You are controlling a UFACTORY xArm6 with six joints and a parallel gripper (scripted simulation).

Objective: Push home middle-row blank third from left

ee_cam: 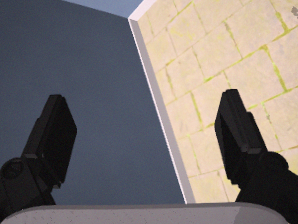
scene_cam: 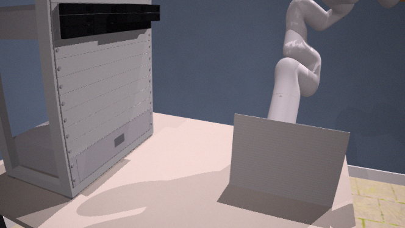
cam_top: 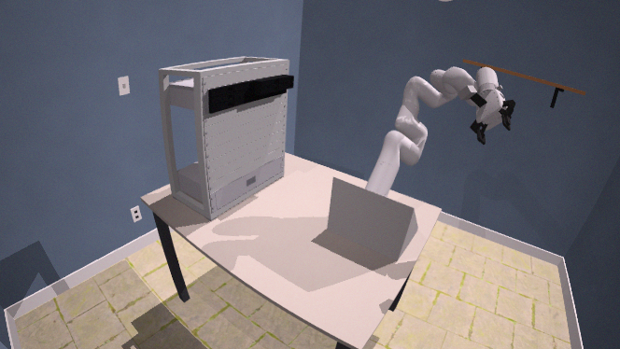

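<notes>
Gripper (cam_top: 492,126) hanging wide open, gripping nothing, out past table edge at 2 o'clock in top view. Fingers pointing at floor (ee_cam: 226,36) and blue wall (ee_cam: 80,83). Arm (cam_top: 401,140) rising behind upright grey panel (cam_top: 369,215), bending away from rack (cam_top: 184,140). Rack sitting at 10 o'clock on table (cam_top: 280,261), well apart from gripper. Chassis (scene_cam: 107,19) showing as black band near rack top; single blanks blurring together, cannot tell target one apart. Wall shelf (cam_top: 528,76) just beside wrist.
</notes>
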